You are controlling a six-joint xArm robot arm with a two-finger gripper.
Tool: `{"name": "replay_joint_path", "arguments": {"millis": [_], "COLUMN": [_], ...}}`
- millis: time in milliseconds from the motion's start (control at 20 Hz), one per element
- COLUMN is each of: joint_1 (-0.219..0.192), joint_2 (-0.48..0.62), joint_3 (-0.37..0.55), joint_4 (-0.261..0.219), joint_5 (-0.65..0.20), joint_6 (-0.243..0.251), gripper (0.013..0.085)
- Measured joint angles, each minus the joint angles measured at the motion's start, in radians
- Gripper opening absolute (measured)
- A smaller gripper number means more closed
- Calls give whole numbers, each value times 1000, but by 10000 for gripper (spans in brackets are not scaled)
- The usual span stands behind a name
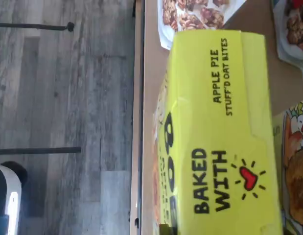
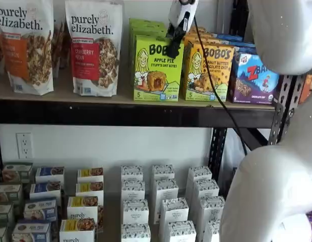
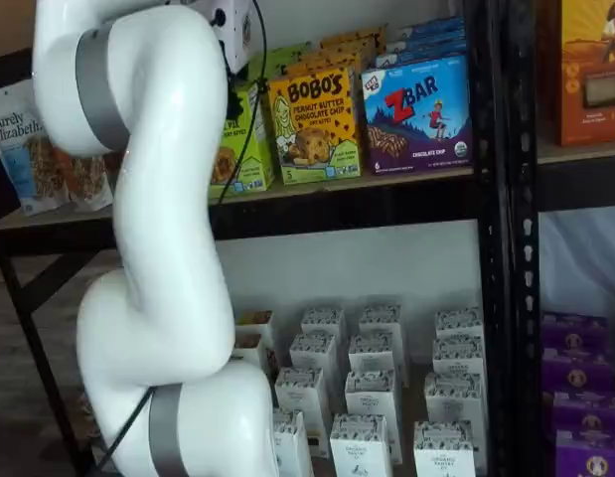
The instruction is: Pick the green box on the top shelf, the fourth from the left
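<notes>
Now you see the green box (image 2: 158, 68) upright at the top shelf (image 2: 120, 113) front edge, w/ the gripper (image 2: 175, 48) at its 1 o'clock corner, prob. to clamp it; finger gap not visible, cannot tell.

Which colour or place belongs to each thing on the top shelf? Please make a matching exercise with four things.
Things:
1. Apple pie box
2. Peanut butter box
3. ZBar box
4. Granola bags

Descriptions:
a. blue
b. lime green, under the gripper
c. white, at the left of the boxes
d. orange-yellow

Pairs: 1-b, 2-d, 3-a, 4-c
</notes>
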Motion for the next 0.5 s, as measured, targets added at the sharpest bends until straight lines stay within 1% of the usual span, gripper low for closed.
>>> {"name": "replay_joint_path", "arguments": {"millis": [500], "joint_1": [-1], "joint_2": [-15], "joint_3": [18], "joint_4": [8], "joint_5": [-22], "joint_6": [0], "gripper": [450]}}
